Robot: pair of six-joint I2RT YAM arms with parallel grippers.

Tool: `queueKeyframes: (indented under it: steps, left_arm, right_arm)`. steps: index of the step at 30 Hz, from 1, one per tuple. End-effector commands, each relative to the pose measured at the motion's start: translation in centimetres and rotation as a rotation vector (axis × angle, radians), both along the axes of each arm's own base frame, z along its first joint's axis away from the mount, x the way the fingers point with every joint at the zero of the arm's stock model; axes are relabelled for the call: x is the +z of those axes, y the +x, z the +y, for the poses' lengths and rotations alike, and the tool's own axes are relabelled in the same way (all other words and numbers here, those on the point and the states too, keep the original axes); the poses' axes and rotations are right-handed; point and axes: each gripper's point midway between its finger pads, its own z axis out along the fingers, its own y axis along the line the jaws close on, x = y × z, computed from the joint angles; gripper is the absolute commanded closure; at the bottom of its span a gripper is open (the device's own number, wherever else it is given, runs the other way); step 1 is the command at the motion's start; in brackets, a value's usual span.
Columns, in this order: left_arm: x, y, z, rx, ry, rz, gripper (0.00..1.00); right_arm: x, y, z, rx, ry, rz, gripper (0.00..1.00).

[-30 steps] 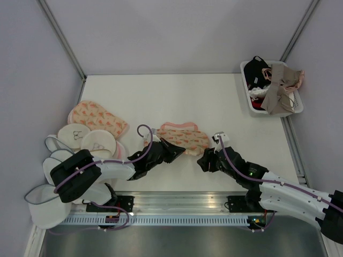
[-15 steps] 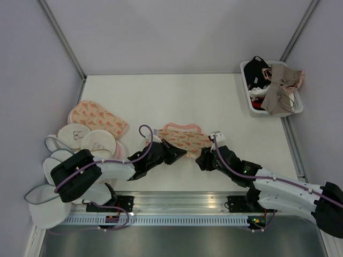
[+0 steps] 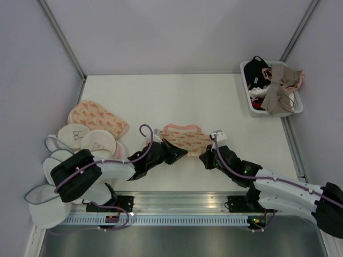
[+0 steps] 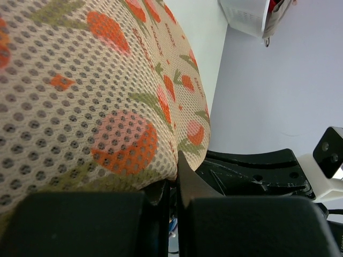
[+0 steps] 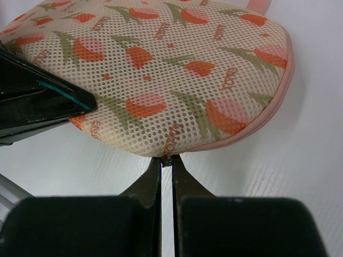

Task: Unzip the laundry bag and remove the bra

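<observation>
Closest to me, along the near edge of the counter (image 3: pixel 161 96), runs a metal rail (image 3: pixel 177 201) with both arms bolted to it; each arm reaches forward and inward, so the two meet at the same object. The left end effector (image 3: pixel 179 152) has its fingers pressed together on the left near edge of the laundry bag (image 5: pixel 161 80); seen from its own wrist, the mesh fabric drops straight down into the narrow slit between the black fingers. The right end effector (image 5: pixel 166 163) is pinched together too, its tips meeting on the bag's near rim, right at the pink trim; there is a small dark bit at that spot, too tiny for me to say what it is. The bag itself is held up off the counter between the two arms, near the middle and toward the front; it is peach mesh with orange-red carrots and green leaves.

Further off on the left, a heap of white mesh pouches (image 3: pixel 88 140) spreads along the wall, with a second carrot-print pouch (image 3: pixel 96 119) lying at its far end; well apart, in the far right corner, a white basket (image 3: pixel 257 111) holds a beige bra (image 3: pixel 278 88) draped over its side and a black garment (image 3: pixel 254 68) behind it.
</observation>
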Motion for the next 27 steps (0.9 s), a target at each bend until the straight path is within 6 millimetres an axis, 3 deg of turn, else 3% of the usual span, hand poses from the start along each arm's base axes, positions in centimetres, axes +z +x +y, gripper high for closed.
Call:
queueKeyframes:
  steps: [1,8,14,21,27]
  left_arm:
    - [2.4,-0.1,-0.4,-0.014,-0.075,-0.045,0.98]
    - [2.9,0.1,1.2,-0.018,-0.060,-0.071,0.98]
    - [3.6,0.9,3.3,-0.068,0.032,-0.151,0.98]
    - [2.1,3.7,7.5,-0.126,0.144,-0.175,0.98]
    - [1.2,5.5,9.6,-0.112,0.183,-0.177,0.98]
  right_arm:
    - [1.8,0.8,-0.3,-0.033,0.016,-0.049,1.00]
    - [2.0,0.0,-3.0,-0.084,-0.089,-0.013,1.00]
    - [2.8,-0.5,-3.2,-0.096,-0.131,0.053,0.99]
    - [3.5,-0.5,-3.6,-0.113,-0.186,0.085,1.00]
    - [3.2,-0.8,-4.7,-0.143,-0.258,0.135,1.00]
